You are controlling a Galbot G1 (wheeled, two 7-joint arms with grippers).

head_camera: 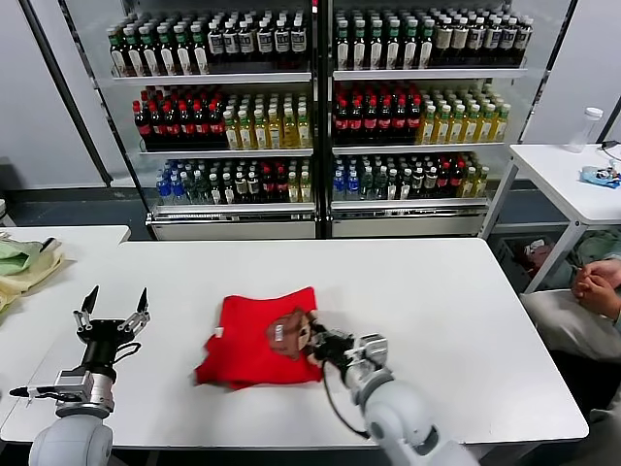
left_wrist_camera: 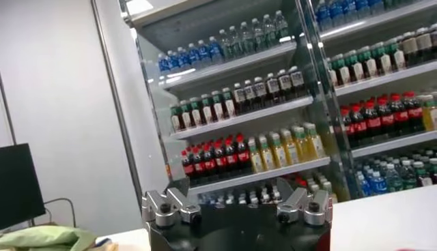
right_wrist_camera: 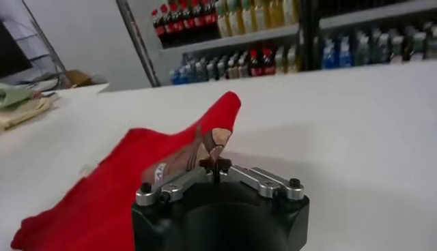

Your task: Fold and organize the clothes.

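The red T-shirt (head_camera: pixel 254 338) lies folded in a rough square near the middle of the white table (head_camera: pixel 456 320), cartoon print up on its right part. My right gripper (head_camera: pixel 316 341) is shut on the shirt's right edge at the print; in the right wrist view its gripper (right_wrist_camera: pixel 216 164) pinches the printed cloth and the red T-shirt (right_wrist_camera: pixel 116 187) stretches away from it. My left gripper (head_camera: pixel 114 309) is open and empty, fingers pointing up, above the table's left front, well left of the shirt. In the left wrist view the left gripper (left_wrist_camera: pixel 235 204) holds nothing.
A pale green and yellowish cloth heap (head_camera: pixel 24 264) lies on a side table at the left. Drink-bottle shelves (head_camera: pixel 320 116) stand behind the table. A seated person (head_camera: pixel 582 301) is at the right, beside another white table (head_camera: pixel 572 180).
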